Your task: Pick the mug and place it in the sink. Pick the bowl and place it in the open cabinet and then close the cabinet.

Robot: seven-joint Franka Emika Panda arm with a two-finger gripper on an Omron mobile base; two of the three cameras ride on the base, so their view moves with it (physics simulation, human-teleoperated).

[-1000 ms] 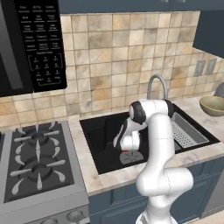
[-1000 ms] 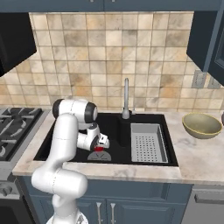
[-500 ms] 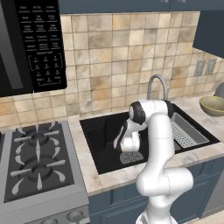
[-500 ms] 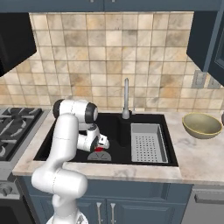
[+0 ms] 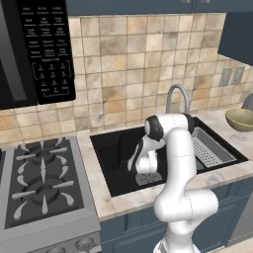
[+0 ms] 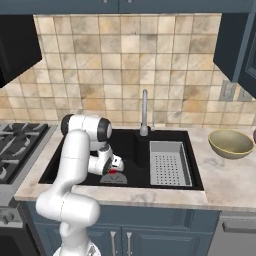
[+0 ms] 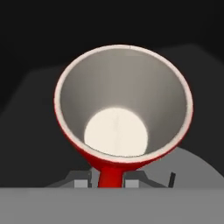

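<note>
Tiled wall and a marble bench are framing the sink (image 6: 165, 139). Inside its basin the pincer (image 6: 113, 167) is reaching low, with the mug (image 7: 122, 107) standing directly below it, mouth up and empty, over the drain. The jaws are flanking its red handle; whether they are gripping, I cannot tell. The bowl (image 6: 230, 143) is sitting on the bench, well right of the sink.

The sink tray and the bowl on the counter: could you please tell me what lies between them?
In the right base view, a strip of the black sink rim and bare marble counter separates the grey tray from the bowl; nothing stands there.
</note>
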